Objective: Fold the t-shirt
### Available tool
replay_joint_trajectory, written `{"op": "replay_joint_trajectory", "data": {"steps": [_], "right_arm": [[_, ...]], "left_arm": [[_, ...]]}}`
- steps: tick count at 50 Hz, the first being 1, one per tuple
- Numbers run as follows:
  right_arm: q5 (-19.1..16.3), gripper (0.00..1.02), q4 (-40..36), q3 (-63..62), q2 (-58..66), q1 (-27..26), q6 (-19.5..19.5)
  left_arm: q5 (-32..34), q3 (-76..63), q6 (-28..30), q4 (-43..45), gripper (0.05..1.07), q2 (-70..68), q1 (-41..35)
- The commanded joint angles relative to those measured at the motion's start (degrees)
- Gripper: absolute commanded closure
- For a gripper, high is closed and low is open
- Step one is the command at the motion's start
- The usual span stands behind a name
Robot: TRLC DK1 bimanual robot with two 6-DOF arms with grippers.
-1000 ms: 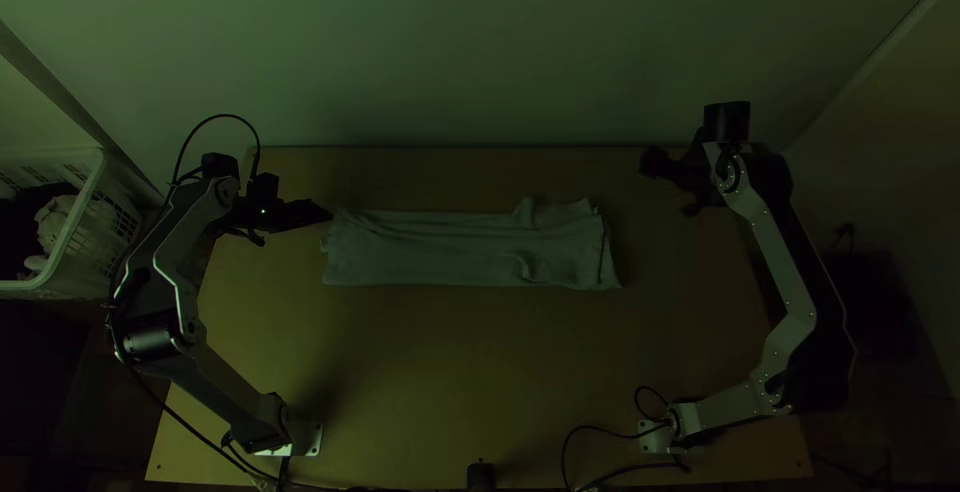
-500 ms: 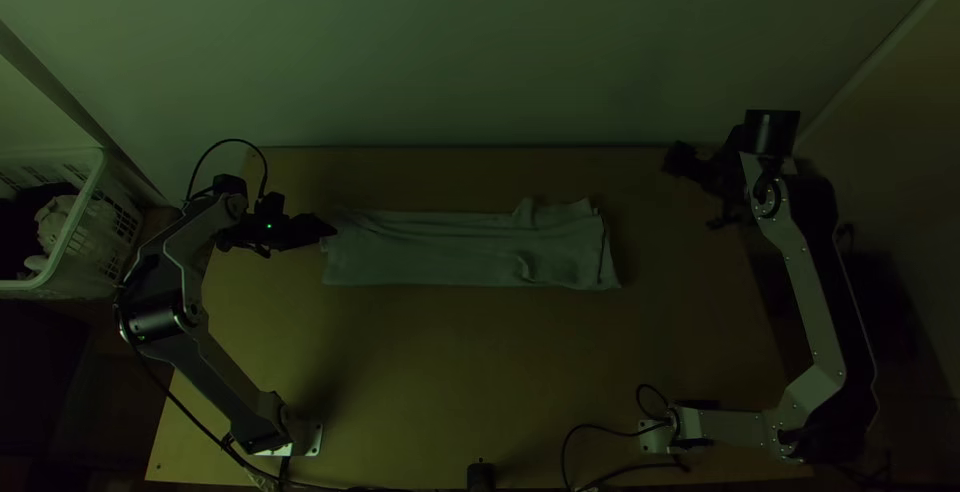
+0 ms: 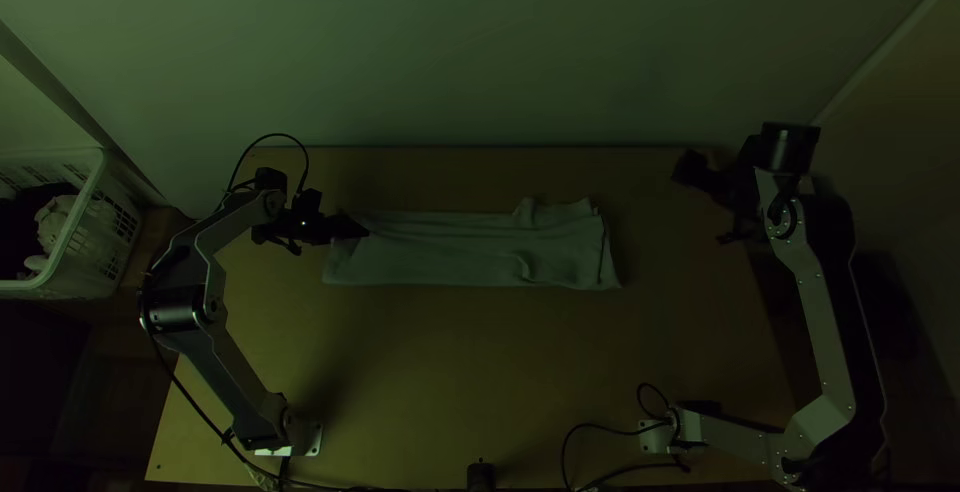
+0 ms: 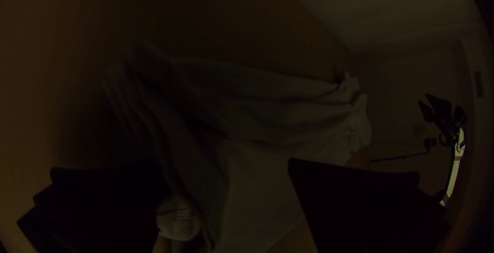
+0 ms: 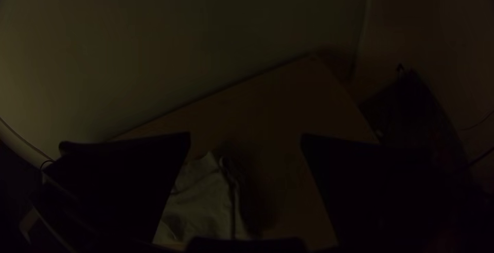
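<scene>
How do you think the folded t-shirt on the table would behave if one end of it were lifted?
The t-shirt would probably droop limply rather than lift as a board, since soft wrinkles run along it. Its layers might slip apart, as they appear to lie loosely, with edges sticking up out of line at one end. It seems unlikely to roll, lying low and flat.

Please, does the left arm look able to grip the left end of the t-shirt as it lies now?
Probably yes. The left gripper is open at that end of the t-shirt, and I see nothing in between.
</scene>
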Motion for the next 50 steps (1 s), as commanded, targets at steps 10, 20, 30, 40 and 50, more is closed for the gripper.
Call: {"op": "replay_joint_trajectory", "data": {"steps": [10,20,30,40,50], "right_arm": [[-0.1,0.04,-0.1,-2.7,-2.6,0.1,0.9],[-0.1,0.04,-0.1,-4.0,-3.3,0.3,1.0],[-0.1,0.04,0.5,-6.0,-3.4,0.9,0.9],[-0.1,0.04,2.0,-8.7,-3.6,1.2,0.8],[0.0,0.04,5.0,-12.7,-4.5,1.5,0.8]], "left_arm": [[-0.9,-4.7,-8.1,4.0,0.1,1.3,-7.6],[-9.9,-6.3,-13.1,8.5,0.45,-1.5,-9.6],[-12.0,-7.1,-14.8,10.7,1.05,-5.3,-6.9],[-12.6,-6.2,-13.2,8.3,1.05,-7.8,-0.8],[-15.2,-2.4,-7.6,2.2,1.05,-8.2,5.8]]}}
